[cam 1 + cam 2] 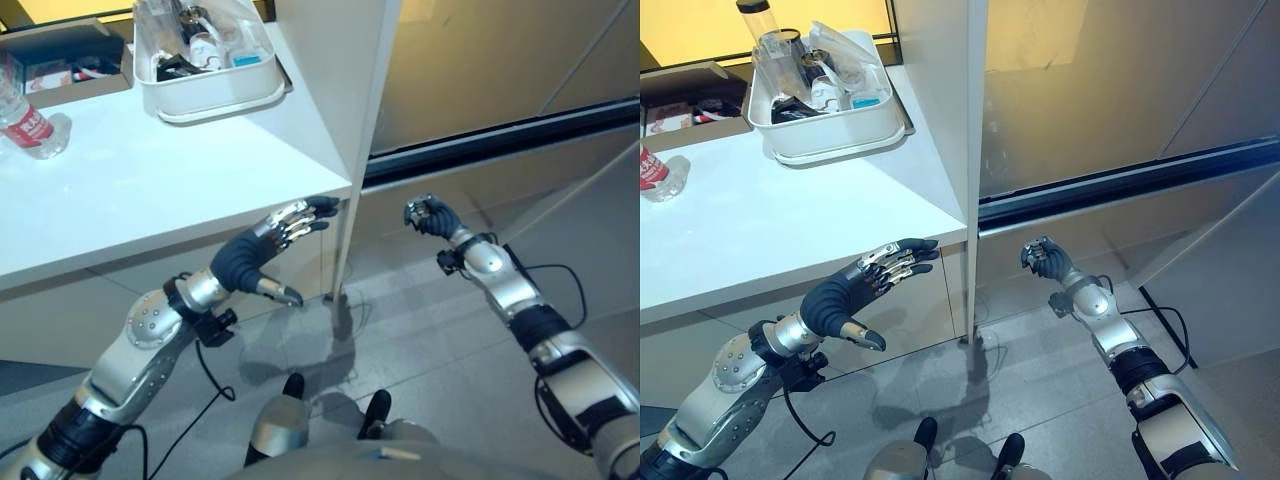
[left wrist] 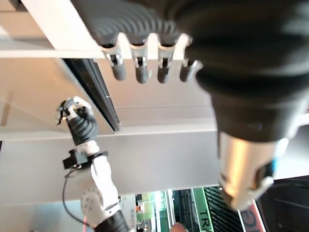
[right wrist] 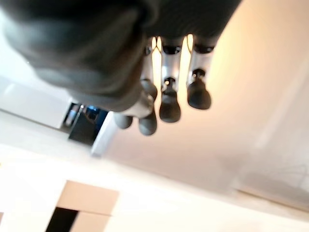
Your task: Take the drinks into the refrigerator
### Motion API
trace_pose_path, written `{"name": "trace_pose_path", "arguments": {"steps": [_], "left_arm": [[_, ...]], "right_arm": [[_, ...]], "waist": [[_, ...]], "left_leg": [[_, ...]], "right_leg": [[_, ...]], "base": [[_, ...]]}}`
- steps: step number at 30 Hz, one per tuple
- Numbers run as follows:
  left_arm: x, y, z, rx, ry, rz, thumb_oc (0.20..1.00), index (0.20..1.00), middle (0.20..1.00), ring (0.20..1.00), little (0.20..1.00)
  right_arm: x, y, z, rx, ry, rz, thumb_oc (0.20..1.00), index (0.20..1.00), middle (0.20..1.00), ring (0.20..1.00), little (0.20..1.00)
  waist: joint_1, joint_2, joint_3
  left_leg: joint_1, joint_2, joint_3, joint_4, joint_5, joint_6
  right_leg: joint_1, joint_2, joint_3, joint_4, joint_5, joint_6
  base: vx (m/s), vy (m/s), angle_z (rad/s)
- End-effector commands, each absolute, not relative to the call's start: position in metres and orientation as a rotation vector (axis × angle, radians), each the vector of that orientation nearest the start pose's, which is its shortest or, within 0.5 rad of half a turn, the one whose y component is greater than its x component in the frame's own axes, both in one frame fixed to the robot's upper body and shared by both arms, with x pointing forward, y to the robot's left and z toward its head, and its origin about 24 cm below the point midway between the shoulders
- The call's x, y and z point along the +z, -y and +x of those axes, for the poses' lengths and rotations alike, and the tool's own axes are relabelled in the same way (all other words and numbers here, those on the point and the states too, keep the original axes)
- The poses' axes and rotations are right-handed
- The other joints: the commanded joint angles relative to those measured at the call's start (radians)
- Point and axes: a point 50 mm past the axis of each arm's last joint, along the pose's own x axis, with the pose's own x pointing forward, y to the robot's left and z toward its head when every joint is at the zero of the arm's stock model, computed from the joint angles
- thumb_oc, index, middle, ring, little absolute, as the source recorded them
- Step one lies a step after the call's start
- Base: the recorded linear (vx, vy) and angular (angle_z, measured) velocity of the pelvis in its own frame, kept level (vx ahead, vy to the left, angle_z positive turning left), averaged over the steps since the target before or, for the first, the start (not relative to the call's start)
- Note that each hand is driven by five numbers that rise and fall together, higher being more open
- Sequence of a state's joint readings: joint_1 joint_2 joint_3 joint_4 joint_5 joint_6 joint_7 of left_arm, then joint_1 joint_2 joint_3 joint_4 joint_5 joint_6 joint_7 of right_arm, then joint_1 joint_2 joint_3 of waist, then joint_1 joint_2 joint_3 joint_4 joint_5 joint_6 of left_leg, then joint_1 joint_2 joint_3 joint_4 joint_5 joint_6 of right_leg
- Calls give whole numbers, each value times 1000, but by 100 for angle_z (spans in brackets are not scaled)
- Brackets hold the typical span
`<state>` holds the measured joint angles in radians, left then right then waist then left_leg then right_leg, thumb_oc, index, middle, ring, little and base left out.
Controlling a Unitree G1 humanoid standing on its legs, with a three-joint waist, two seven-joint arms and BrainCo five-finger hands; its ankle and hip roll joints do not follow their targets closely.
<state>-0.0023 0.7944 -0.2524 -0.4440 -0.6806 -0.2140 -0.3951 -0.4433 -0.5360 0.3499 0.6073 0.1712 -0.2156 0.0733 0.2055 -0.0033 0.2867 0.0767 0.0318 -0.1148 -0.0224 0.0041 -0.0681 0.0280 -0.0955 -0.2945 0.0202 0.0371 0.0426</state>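
A white surface [image 1: 150,190] is seen at the left, next to a tall white panel [image 1: 940,100] that stands at its right edge. On the far part of the surface a white tub [image 1: 830,130] is placed, filled with bottles and small items that cannot be told apart clearly. A clear plastic bottle with a red label [image 1: 30,125] is standing upright near the far left edge of the surface, well apart from both hands. A cardboard box [image 1: 60,65] is seen behind it.

The left hand [image 1: 262,250] is held in the air just below the front corner of the surface, with its fingers stretched out and the thumb spread apart; nothing is held. The right hand [image 1: 1045,260] is raised over the floor, right of the panel, with its fingers curled in and nothing in them.
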Motion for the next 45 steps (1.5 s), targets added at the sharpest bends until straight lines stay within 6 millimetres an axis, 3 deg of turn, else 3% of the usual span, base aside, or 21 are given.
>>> {"name": "trace_pose_path", "arguments": {"steps": [1,9,10,11,12,13,23,24,28,30,31,32,34,36,39,40,41,42,43,44,45], "left_arm": [[163,-162,205,-835,477,88,1000,1000,1000,1000,1000],[159,-169,205,-774,475,62,1000,1000,1000,1000,1000],[158,-170,205,-767,475,54,1000,1000,1000,1000,1000],[158,-169,205,-767,474,53,1000,1000,1000,1000,1000],[157,-170,206,-760,473,48,1000,1000,1000,1000,1000],[156,-170,206,-758,469,42,1000,1000,1000,1000,1000],[127,-183,210,-696,359,55,1000,1000,1000,1000,1000],[100,-193,213,-619,250,56,1000,1000,1000,1000,1000],[63,-210,216,-520,113,185,1000,1000,1000,1000,1000],[21,-227,210,-443,-65,318,1000,1000,1000,1000,1000],[20,-227,211,-443,-64,319,1000,1000,1000,1000,1000],[-11,-239,201,-382,-201,383,1000,1000,1000,1000,1000],[-21,-241,198,-369,-242,388,1000,1000,1000,1000,1000],[-55,-252,182,-275,-410,399,1000,1000,1000,1000,1000],[-75,-257,169,-213,-512,384,1000,1000,1000,1000,1000],[-99,-260,153,-163,-647,391,1000,1000,1000,1000,1000],[-99,-260,153,-163,-646,392,1000,1000,1000,1000,1000],[-118,-263,133,-109,-780,389,1000,1000,1000,1000,1000],[-118,-263,133,-108,-779,390,1000,1000,1000,1000,1000],[-135,-267,108,-13,-929,339,1000,1000,1000,1000,1000],[-135,-267,108,-12,-928,339,1000,1000,1000,1000,1000]], "right_arm": [[62,219,321,197,28,-432,200,200,200,200,200],[29,238,292,115,-67,-356,200,200,200,200,200],[28,239,288,107,-62,-346,250,250,250,250,250],[28,239,287,106,-64,-346,341,341,341,341,341],[26,240,284,100,-63,-333,875,875,875,875,875],[24,242,280,89,-64,-307,1000,1000,1000,1000,1000],[0,237,244,141,-126,-268,1000,1000,1000,1000,1000],[-9,235,239,153,-165,-262,1000,1000,1000,1000,1000],[-18,236,232,153,-204,-259,1000,1000,1000,1000,1000],[-30,241,223,139,-263,-254,1000,1000,1000,1000,1000],[-30,241,223,138,-263,-255,1000,1000,1000,1000,1000],[-44,245,213,132,-339,-254,1000,1000,1000,1000,1000],[-47,247,210,130,-355,-259,1000,1000,1000,1000,1000],[-65,251,197,115,-446,-275,1000,1000,1000,1000,1000],[-75,252,189,97,-501,-268,1000,1000,1000,1000,1000],[-90,252,176,95,-590,-285,1000,1000,1000,1000,1000],[-90,252,177,94,-589,-286,1000,1000,1000,1000,1000],[-103,249,165,98,-665,-288,1000,1000,1000,1000,1000],[-103,249,166,98,-664,-288,1000,1000,1000,1000,1000],[-115,245,154,106,-741,-292,1000,1000,1000,1000,1000],[-115,245,154,106,-740,-292,1000,1000,1000,1000,1000]], "waist": [[-31,-25,-37],[-75,-33,-44],[-82,-34,-45],[-81,-34,-46],[-85,-33,-47],[-93,-34,-48],[-141,-34,-64],[-151,-34,-66],[-156,-32,-71],[-163,-31,-77],[-162,-30,-77],[-166,-30,-81],[-167,-28,-83],[-171,-25,-84],[-173,-24,-83],[-174,-26,-84],[-174,-25,-84],[-173,-25,-89],[-173,-25,-88],[-173,-25,-94],[-173,-25,-93]], "left_leg": [[9,-31,43,-5,-53,75],[39,-21,88,-18,-64,78],[43,-20,95,-19,-65,78],[44,-20,96,-19,-65,78],[48,-20,100,-20,-67,78],[51,-19,104,-20,-68,78],[77,-22,176,-32,-74,78],[78,-21,192,-34,-72,78],[76,-22,213,-40,-67,76],[79,-24,226,-46,-65,76],[80,-24,226,-46,-65,76],[82,-24,233,-45,-67,76],[83,-25,235,-46,-68,76],[83,-26,243,-43,-71,76],[79,-27,245,-35,-75,78],[78,-29,250,-28,-78,78],[78,-29,250,-28,-78,78],[80,-30,253,-31,-77,78],[80,-30,254,-32,-77,78],[81,-29,260,-37,-73,76],[82,-29,260,-37,-73,76]], "right_leg": [[-54,-45,52,193,-69,64],[-60,-32,97,191,-65,68],[-61,-29,103,190,-63,68],[-61,-29,104,190,-63,69],[-61,-27,110,189,-63,68],[-61,-26,114,190,-62,69],[-53,-3,192,134,-38,75],[-51,4,210,116,-31,75],[-48,12,230,94,-22,76],[-46,16,245,81,-14,79],[-46,16,245,80,-14,79],[-43,18,250,78,-12,81],[-41,19,251,75,-12,82],[-40,19,254,73,-10,83],[-44,20,258,75,-10,83],[-42,20,260,72,-7,82],[-42,20,260,72,-7,82],[-37,20,265,61,-5,83],[-37,20,265,60,-5,83],[-34,21,271,49,1,81],[-34,22,271,48,1,81]], "base": [[9,14,-5],[12,19,-21],[4,13,-28],[4,15,-17],[5,17,-16],[3,24,-28],[-15,15,-26],[-44,3,-38],[-33,1,-25],[-5,12,-30],[-14,11,-23],[-12,8,-15],[-6,9,-10],[-20,12,-8],[-10,4,-7],[8,-1,-5],[20,5,-7],[13,7,-4],[16,9,-4],[6,2,-4],[1,7,-7]]}}
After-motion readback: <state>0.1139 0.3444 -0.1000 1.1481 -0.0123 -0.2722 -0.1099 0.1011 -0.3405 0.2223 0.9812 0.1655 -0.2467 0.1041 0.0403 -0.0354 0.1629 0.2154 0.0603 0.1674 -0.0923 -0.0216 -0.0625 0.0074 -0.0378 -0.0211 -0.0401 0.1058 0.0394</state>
